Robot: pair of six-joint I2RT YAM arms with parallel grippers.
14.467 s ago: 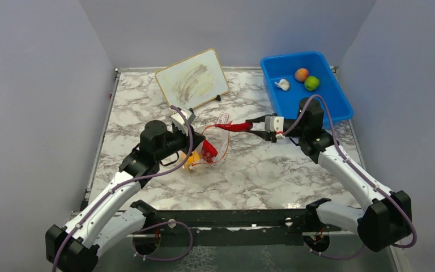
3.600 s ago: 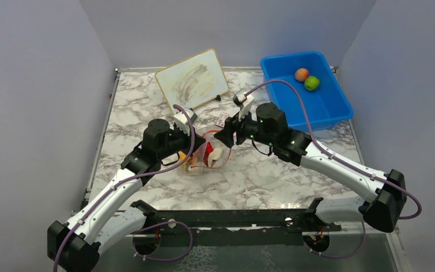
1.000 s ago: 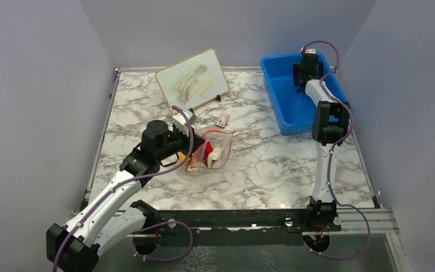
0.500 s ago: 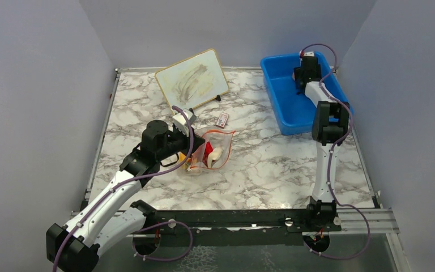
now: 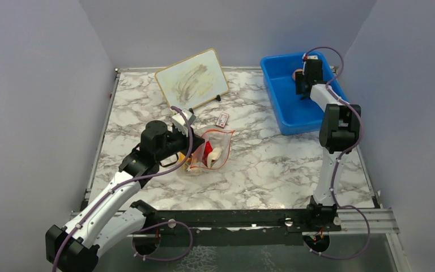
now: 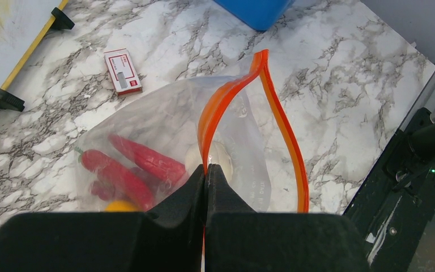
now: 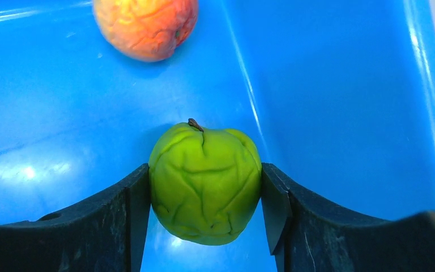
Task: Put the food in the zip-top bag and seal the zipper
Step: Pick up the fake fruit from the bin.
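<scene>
Toward the middle of the surface (image 5: 272, 164), the left fingers (image 6: 212, 177) are pinched shut on the orange zipper (image 6: 286, 130) of the zip-top bag (image 6: 164, 124). The bag's mouth gapes, with a red chili (image 6: 147, 158) and a white garlic bulb inside. In the blue bin (image 7: 328, 85) at the far right corner, the right fingers (image 7: 276, 207) clamp the green round fruit (image 7: 205, 184). The peach-coloured fruit (image 7: 145, 25) lies beyond it.

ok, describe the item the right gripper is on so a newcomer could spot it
Find the blue plastic bin at the far right corner of the marble table; two round toy fruits lie inside. It's the wrinkled green round fruit with a short brown stem, touched on both sides by the black fingers of the right gripper. Its only neighbour, the peach-coloured fruit, lies apart.
</scene>
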